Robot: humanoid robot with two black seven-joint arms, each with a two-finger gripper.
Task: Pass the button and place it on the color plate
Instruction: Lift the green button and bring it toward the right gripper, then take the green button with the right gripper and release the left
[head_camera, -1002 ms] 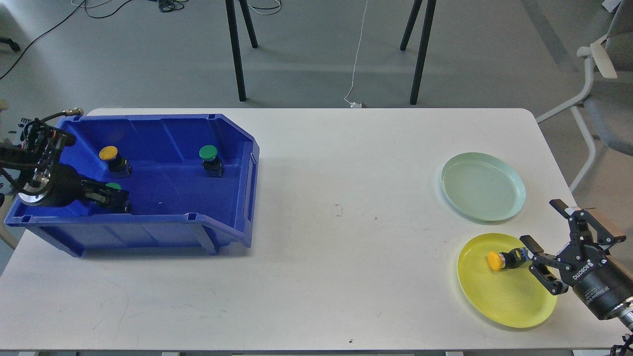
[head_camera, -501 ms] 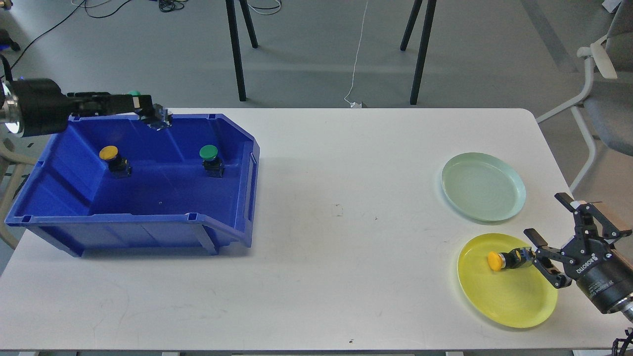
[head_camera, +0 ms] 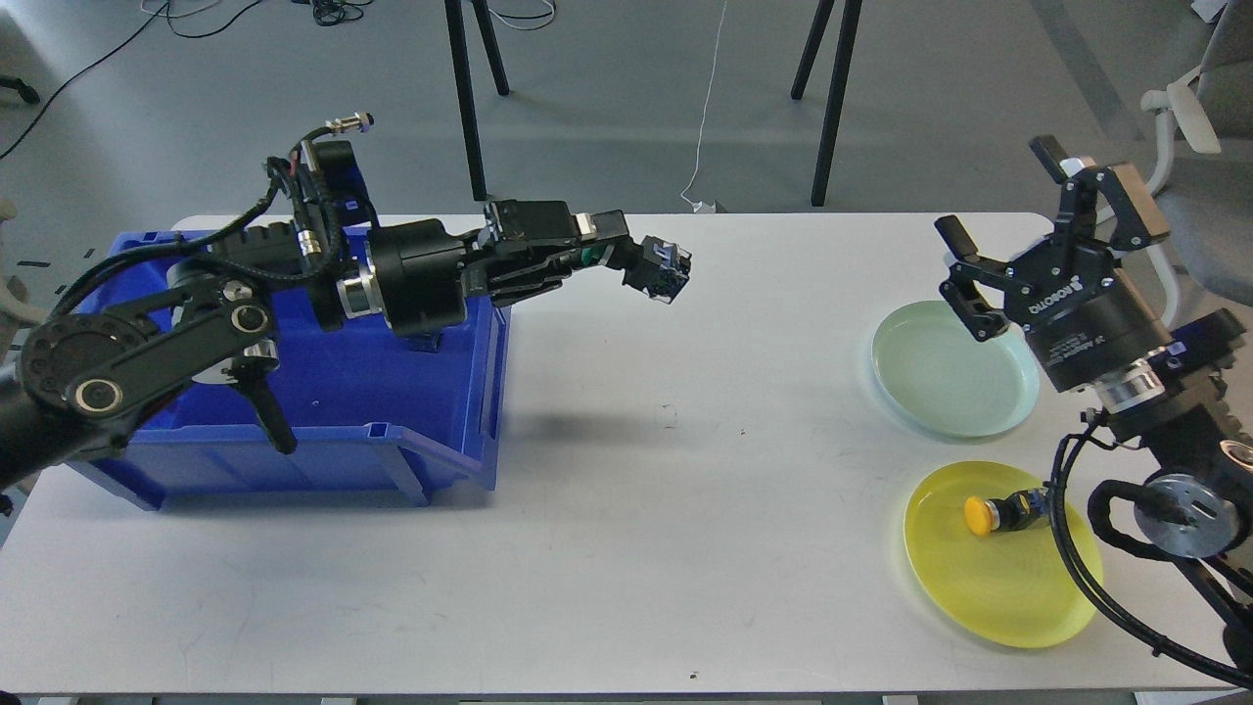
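My left gripper (head_camera: 623,257) reaches right past the blue bin (head_camera: 294,431) and is shut on a green button (head_camera: 658,269), held in the air over the table's middle; its green cap is mostly hidden between the fingers. My right gripper (head_camera: 997,196) is open and empty, raised above the pale green plate (head_camera: 954,377), jaws facing left. A yellow button (head_camera: 997,514) lies on its side on the yellow plate (head_camera: 989,597). My left arm hides any other buttons in the bin.
The white table (head_camera: 685,509) stretches between the bin at the left and the two plates at the right. Black stand legs (head_camera: 470,108) rise behind the table's far edge. A chair (head_camera: 1194,206) stands at the far right.
My left gripper has carried the green button from above the bin's back rim rightward over the table. My right gripper has risen from beside the yellow plate to above the pale green plate.
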